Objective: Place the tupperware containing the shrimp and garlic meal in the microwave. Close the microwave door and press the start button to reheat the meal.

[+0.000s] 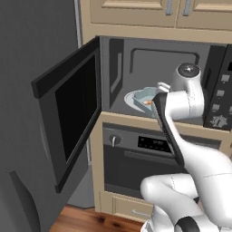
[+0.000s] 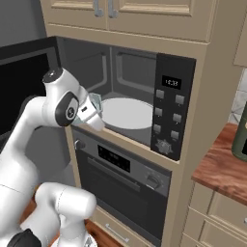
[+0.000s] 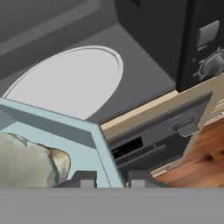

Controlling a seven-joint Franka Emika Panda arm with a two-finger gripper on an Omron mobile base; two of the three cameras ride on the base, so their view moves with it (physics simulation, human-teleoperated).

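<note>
Pale blue-teal plastic is showing at the mouth of the microwave (image 2: 130,108): the tupperware (image 1: 141,97) is hanging there in the pincer (image 3: 113,178), whose two dark tips are sitting either side of the container's wall and pinching it at the rim. A whitish piece of the meal (image 3: 30,159) is lying inside the tub, and an orange bit is peeking over its edge in the left base view. The white turntable plate (image 2: 128,113) is sitting bare beyond it, so the container is not yet resting inside. The microwave door (image 1: 68,111) is standing swung wide to the left. By my judgement the carry is nearly over, while setting the tub down on the plate, letting go, shutting the door and pressing start on the button panel (image 2: 171,113) are all waiting to be done.
</note>
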